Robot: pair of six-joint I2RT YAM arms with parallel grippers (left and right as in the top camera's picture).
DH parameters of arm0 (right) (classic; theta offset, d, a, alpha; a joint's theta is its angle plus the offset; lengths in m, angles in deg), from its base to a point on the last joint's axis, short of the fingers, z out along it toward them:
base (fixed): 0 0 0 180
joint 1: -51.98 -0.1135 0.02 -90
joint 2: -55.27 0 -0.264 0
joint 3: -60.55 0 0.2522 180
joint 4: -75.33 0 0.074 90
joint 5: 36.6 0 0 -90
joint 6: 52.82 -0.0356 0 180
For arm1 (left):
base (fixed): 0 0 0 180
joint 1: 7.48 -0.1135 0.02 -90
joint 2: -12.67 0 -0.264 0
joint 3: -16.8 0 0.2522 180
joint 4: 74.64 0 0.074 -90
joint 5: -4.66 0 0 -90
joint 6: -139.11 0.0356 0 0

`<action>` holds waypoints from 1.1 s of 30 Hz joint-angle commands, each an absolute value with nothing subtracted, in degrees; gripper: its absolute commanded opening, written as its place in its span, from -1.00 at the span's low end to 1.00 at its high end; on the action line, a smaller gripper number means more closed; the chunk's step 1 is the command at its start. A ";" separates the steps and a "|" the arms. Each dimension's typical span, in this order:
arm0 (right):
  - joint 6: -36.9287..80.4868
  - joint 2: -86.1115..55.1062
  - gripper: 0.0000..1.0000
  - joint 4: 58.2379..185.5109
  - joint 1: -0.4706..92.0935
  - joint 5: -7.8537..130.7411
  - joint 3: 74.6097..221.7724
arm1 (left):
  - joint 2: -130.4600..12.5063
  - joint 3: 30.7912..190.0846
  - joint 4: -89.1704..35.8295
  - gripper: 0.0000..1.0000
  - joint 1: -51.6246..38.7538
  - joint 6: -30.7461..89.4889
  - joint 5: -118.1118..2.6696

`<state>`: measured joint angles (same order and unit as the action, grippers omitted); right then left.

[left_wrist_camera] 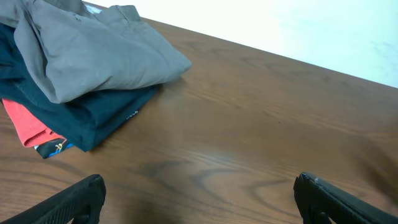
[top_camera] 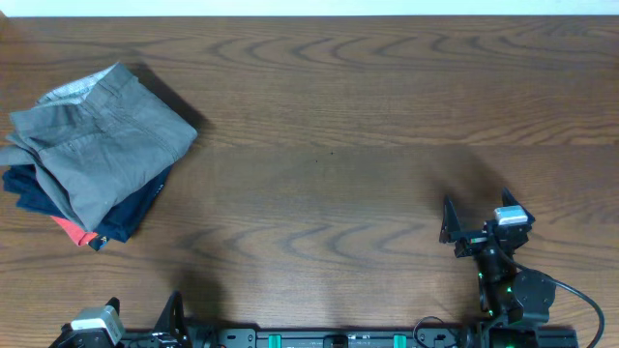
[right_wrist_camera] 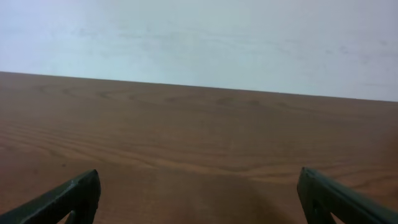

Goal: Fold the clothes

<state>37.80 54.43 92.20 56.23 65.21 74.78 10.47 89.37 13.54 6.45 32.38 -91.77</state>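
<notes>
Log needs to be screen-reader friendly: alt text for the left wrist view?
Folded grey shorts lie atop a stack of dark navy garments with a red cloth poking out below, at the upper left of a wooden table. The left gripper, open and empty, frames bare wood in the foreground.

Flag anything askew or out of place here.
At far left, the shorts lie skewed over the navy garments, and a red cloth pokes out underneath. Nothing looks spilled or damaged.
</notes>
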 commanded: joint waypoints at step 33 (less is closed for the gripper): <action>36.60 55.00 0.99 92.31 55.92 65.65 74.63 | 10.34 89.72 13.49 0.96 0.39 31.85 -92.43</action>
<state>37.60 54.43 92.20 56.23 65.21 74.78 10.47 89.37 13.54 2.76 32.38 -91.77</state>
